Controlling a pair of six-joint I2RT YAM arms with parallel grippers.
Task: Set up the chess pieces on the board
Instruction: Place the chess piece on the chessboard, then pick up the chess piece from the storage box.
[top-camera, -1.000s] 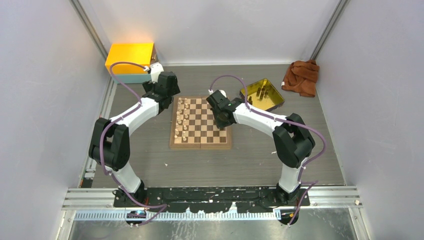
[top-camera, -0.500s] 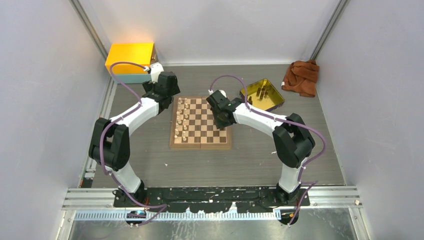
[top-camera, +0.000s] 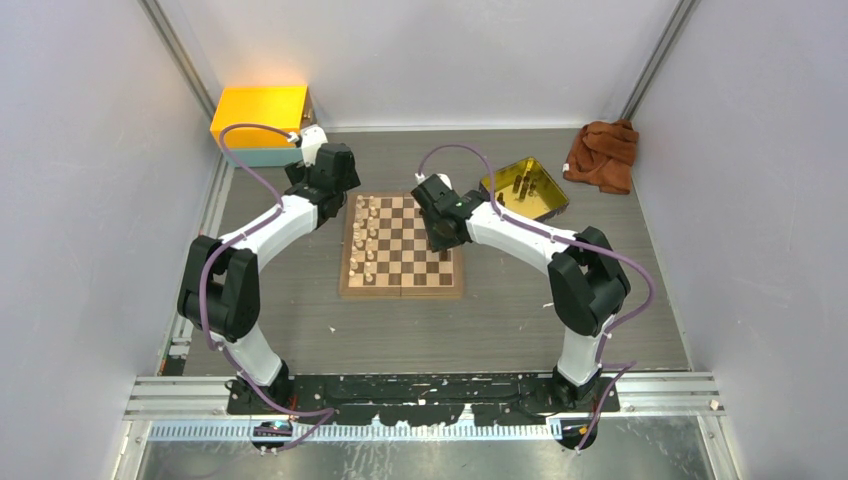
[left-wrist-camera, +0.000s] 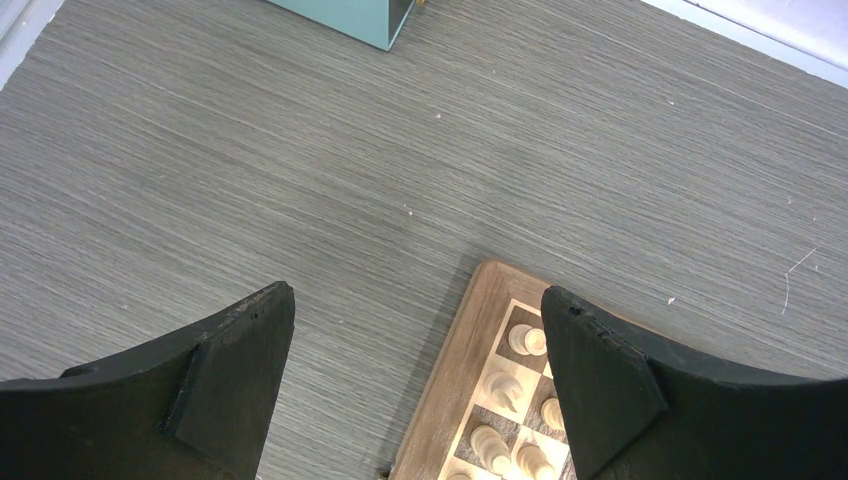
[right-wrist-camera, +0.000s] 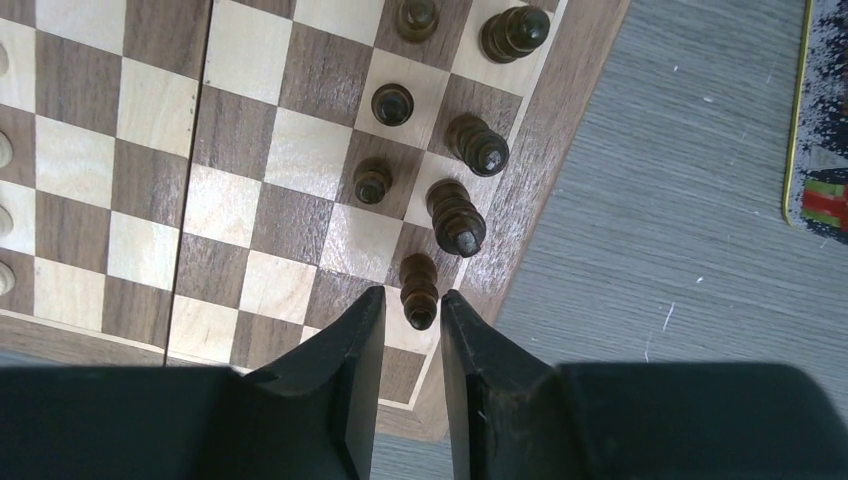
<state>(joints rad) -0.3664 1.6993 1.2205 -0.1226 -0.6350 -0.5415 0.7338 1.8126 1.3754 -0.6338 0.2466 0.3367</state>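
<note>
**Right pincer parted around a dark piece at the board's right edge**

Your right pincer (right-wrist-camera: 414, 310) is low over the board (top-camera: 402, 292), and its jaws are narrow. A dark piece (right-wrist-camera: 419, 290) stands upright between the fingertips, with a thin sliver of daylight on either side, so nothing is gripped. That piece is in the board's right-hand column, close to the near corner. Beyond it, the other dark pieces (right-wrist-camera: 478, 143) stand in the two right-hand columns, the taller ones on the outer column and the smaller ones just inside it.

Your left pincer (left-wrist-camera: 416, 293) hangs over the desk (left-wrist-camera: 300, 150) at the board's far left corner. Its jaws are spread wide and hold nothing. The cream pieces (left-wrist-camera: 527, 340) show just under its right finger and fill the two left-hand columns of the board.

The middle columns of the board are bare checks. Off the board's far right corner lies the yellow tray (top-camera: 548, 203), with a few dark chessmen (top-camera: 520, 184) inside it. A brown cloth (top-camera: 603, 155) is bunched beyond the tray, and a yellow box (top-camera: 260, 112) sits in the far left corner of the desk.
</note>
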